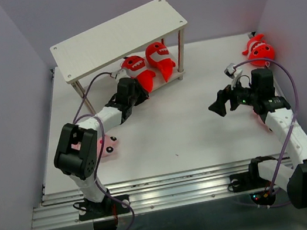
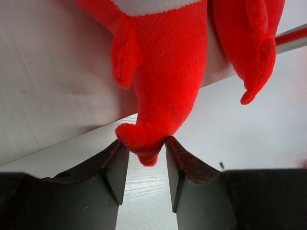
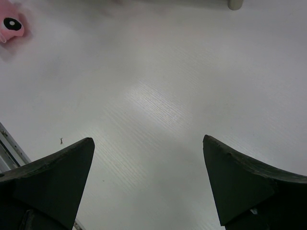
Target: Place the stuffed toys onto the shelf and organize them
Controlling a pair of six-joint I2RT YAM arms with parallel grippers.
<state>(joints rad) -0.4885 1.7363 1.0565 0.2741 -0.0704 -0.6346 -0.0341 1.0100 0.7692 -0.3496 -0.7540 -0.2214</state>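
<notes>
The white two-tier shelf (image 1: 116,38) stands at the back. Two red sharks (image 1: 137,70) (image 1: 160,59) lie on its lower tier. My left gripper (image 1: 139,93) is partly open at that tier's front edge. In the left wrist view its fingertips (image 2: 142,141) touch both sides of the left shark's (image 2: 163,72) tail tip, and the second shark (image 2: 249,43) lies beside it. A third red shark (image 1: 259,51) lies at the far right. A pink toy (image 1: 107,145) lies half hidden by my left arm. My right gripper (image 1: 218,105) hovers wide open and empty (image 3: 148,141).
The shelf's top tier is bare. Thin metal legs (image 1: 181,56) hold up the shelf's corners. The pink toy (image 3: 10,26) also shows in the right wrist view. A reddish sliver (image 1: 260,120) shows under my right forearm. Grey walls close in the table.
</notes>
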